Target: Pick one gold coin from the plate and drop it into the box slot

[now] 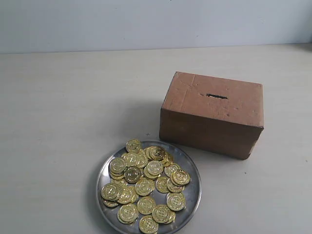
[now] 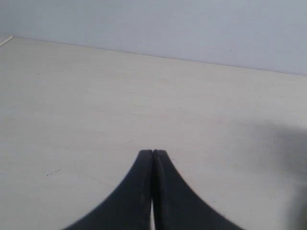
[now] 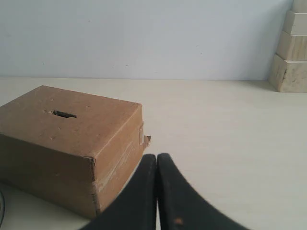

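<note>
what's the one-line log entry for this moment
phase: pre-grasp; left tool: shut, empty; right tool: shut, empty; coins: heaped on plate; slot: on box top

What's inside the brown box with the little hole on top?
The cardboard box is closed, so its inside is hidden. Through the slot on top only darkness shows. Whether it holds anything cannot be told.

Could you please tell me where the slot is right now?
In the exterior view, the slot sits in the top face of the box, right of centre, just behind and right of the plate.
</note>
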Controlling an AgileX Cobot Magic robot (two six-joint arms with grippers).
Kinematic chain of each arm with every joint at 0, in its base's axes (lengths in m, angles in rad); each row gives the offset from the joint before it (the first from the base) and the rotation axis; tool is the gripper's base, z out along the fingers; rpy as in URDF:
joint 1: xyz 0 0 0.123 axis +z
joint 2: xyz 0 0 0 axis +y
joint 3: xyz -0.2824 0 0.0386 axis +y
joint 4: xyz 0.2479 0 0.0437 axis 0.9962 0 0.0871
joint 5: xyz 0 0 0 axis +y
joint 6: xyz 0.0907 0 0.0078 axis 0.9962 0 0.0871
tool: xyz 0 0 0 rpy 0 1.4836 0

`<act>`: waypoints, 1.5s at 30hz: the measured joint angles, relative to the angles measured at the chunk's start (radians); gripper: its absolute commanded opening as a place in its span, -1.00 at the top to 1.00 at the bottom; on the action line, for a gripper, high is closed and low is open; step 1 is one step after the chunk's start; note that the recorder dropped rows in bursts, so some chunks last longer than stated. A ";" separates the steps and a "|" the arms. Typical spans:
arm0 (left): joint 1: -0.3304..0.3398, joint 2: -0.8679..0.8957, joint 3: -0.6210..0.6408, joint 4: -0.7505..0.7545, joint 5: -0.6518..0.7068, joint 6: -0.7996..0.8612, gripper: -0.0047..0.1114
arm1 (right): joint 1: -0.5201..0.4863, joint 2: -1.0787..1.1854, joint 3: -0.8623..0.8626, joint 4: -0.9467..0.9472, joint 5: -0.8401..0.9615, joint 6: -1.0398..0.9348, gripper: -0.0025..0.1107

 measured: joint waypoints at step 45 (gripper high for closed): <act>0.000 0.000 0.000 0.000 0.000 0.000 0.92 | 0.000 0.000 0.000 0.098 -0.397 0.041 0.96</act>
